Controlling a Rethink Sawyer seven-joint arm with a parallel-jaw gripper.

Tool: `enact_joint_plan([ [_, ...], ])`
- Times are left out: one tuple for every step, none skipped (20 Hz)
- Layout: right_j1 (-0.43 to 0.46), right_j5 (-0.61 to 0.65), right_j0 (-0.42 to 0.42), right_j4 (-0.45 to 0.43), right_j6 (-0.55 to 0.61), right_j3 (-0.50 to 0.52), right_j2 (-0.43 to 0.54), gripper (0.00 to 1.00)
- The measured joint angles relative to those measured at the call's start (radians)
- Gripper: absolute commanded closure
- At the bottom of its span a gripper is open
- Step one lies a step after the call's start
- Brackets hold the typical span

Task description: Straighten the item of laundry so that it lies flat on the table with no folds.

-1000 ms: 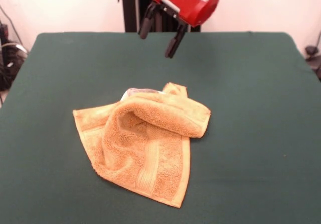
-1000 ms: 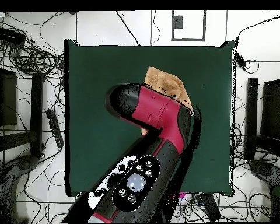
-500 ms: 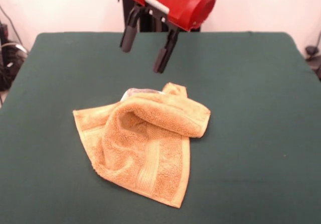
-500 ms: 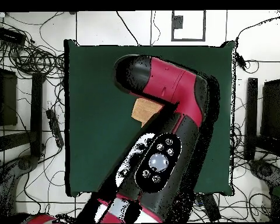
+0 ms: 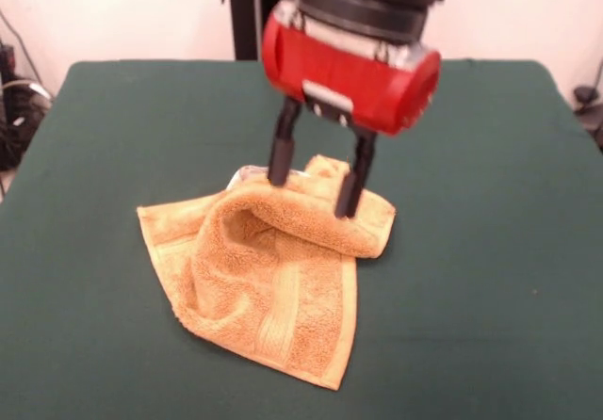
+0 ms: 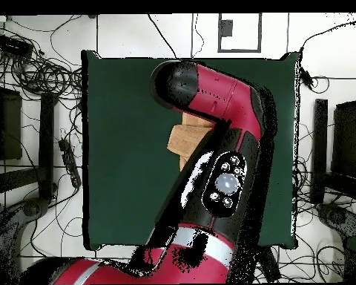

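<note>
A crumpled orange-tan terry towel [image 5: 273,269] lies near the middle of a large table covered in dark green felt-like cloth [image 5: 490,250], seen from across the table. Its nearest corner points toward the camera, with a woven border band running up from that corner along the right-hand edge. A flat single layer spreads out to the left, while the upper part is rolled over into a thick fold that arches across the cloth from left to right. A sliver of something pale shows at the towel's far edge, too small to identify.

Just behind and above that fold, the robot's black two-fingered gripper [image 5: 316,189] hangs from a glossy red cylindrical wrist housing [image 5: 350,64]. The fingers are spread wide apart with nothing between them; their tips hover well above the towel. They do not press into the cloth.

From overhead, the red and black arm [image 6: 218,171] covers most of the towel [image 6: 182,141], leaving only a tan patch visible.
</note>
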Motion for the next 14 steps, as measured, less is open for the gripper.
enact_joint_plan([
  [0.002,-0.014,-0.008,-0.009,0.000,0.000,0.023,0.00],
  [0.005,-0.025,-0.015,-0.018,0.000,0.000,0.045,0.00],
  [0.008,-0.032,-0.020,-0.027,0.000,0.000,0.061,0.00],
  [0.014,-0.041,-0.026,-0.040,0.000,-0.001,0.080,0.00],
  [0.025,-0.048,-0.032,-0.054,0.000,-0.004,0.100,0.00],
  [0.031,-0.049,-0.034,-0.060,0.000,-0.005,0.107,0.00],
  [0.038,-0.050,-0.037,-0.068,0.000,-0.008,0.115,0.00],
  [0.050,-0.050,-0.040,-0.081,0.000,-0.012,0.124,0.00],
  [0.066,-0.050,-0.043,-0.097,0.000,-0.017,0.133,0.00],
  [0.075,-0.050,-0.044,-0.104,0.000,-0.021,0.136,0.00],
  [0.083,-0.050,-0.045,-0.111,0.000,-0.023,0.138,0.00],
  [0.099,-0.049,-0.046,-0.126,0.000,-0.026,0.141,0.00],
  [0.105,-0.048,-0.046,-0.132,0.000,-0.028,0.141,0.00],
  [0.112,-0.045,-0.046,-0.136,0.000,-0.029,0.141,0.00],
])
